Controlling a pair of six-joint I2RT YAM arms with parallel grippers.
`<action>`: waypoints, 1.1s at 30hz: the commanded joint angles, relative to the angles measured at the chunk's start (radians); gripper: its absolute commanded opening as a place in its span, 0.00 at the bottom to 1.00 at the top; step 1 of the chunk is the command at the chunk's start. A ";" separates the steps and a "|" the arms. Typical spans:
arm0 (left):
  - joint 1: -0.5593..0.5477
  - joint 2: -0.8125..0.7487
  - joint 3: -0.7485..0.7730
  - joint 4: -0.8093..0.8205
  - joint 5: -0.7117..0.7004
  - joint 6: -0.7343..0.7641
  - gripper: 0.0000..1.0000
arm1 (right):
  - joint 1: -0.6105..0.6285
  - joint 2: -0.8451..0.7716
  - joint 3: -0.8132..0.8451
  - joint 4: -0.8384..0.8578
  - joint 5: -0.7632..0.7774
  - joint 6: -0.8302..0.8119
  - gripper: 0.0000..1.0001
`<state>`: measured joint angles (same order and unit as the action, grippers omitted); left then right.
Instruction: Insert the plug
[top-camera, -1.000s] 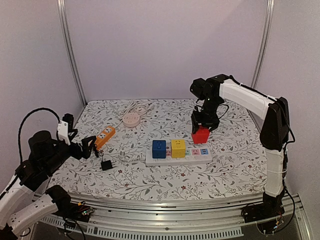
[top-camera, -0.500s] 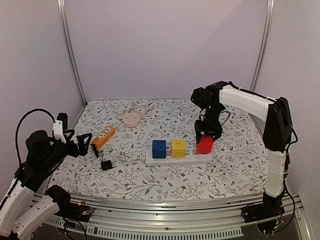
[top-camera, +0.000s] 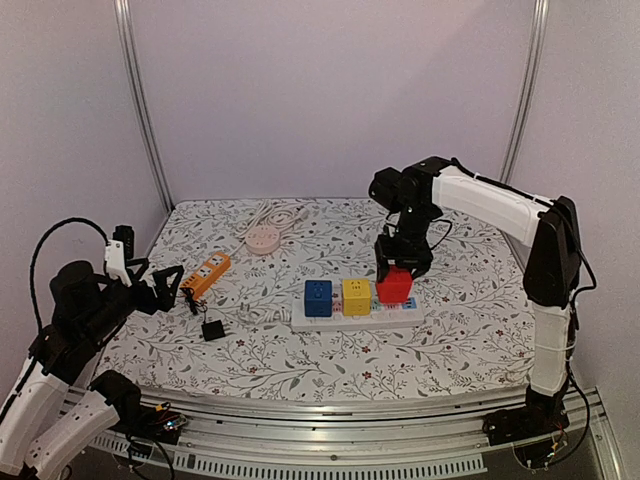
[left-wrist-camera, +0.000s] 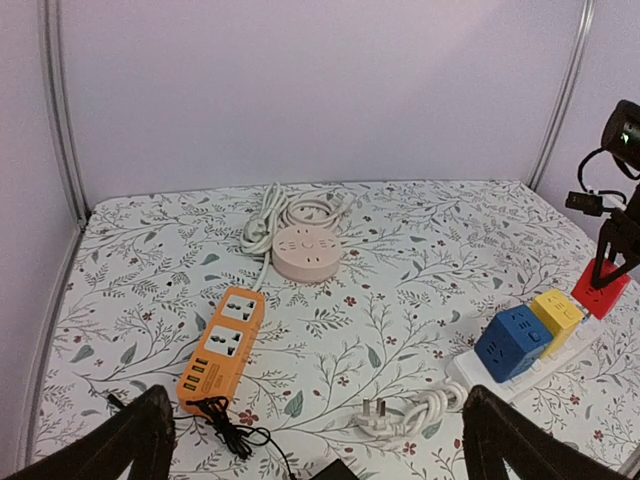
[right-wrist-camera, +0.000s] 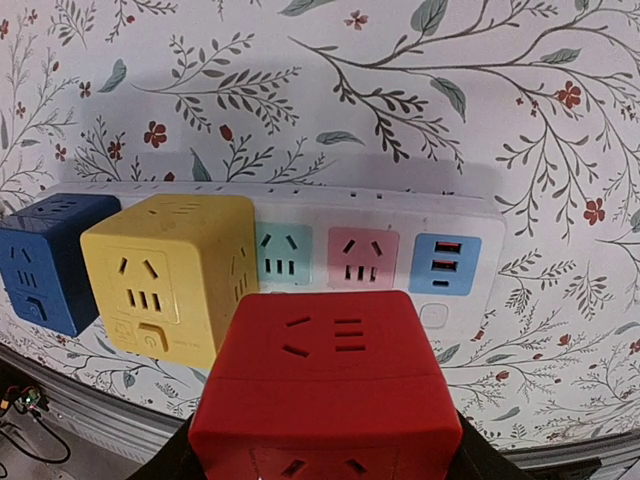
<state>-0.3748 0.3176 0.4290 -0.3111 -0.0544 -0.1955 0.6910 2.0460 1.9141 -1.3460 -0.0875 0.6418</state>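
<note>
I read the table (top-camera: 470, 335), covered in a floral cloth, as the base under both sets of jaws.

The white power strip (right-wrist-camera: 462, 226) lies directly beneath the right gripper (top-camera: 398, 274). Its teal, pink and USB outlets show uncovered just past the jaws.

The orange power strip (left-wrist-camera: 222, 345) lies ahead of the left gripper (top-camera: 172, 289), toward its left finger. The round pink socket (left-wrist-camera: 305, 252) sits further out from those jaws, well apart from them.

The right jaws are clenched on the red cube plug (right-wrist-camera: 325, 385), which hangs over the strip's outlet row and looks tilted in the left wrist view. I cannot tell whether its underside touches the strip.

The yellow cube (right-wrist-camera: 170, 270) stands on the strip just beside the right jaws, and the blue cube (right-wrist-camera: 50, 255) stands beyond it.

The left jaws are spread wide and grasp nothing. A white plug (left-wrist-camera: 378, 415) on a coiled cable lies just ahead of them. The black adapter (top-camera: 213, 330) lies near them on the cloth.
</note>
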 joint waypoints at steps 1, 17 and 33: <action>0.015 -0.011 -0.016 0.009 0.015 -0.003 0.99 | -0.007 0.037 0.014 -0.254 0.012 -0.015 0.00; 0.022 -0.003 -0.019 0.014 0.016 -0.003 1.00 | -0.032 0.080 -0.020 -0.215 0.029 -0.057 0.00; 0.028 0.000 -0.021 0.015 0.018 -0.002 0.99 | -0.033 0.107 -0.004 -0.175 0.001 -0.074 0.00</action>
<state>-0.3603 0.3145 0.4255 -0.3046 -0.0433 -0.1955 0.6598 2.1342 1.8984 -1.3460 -0.0895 0.5812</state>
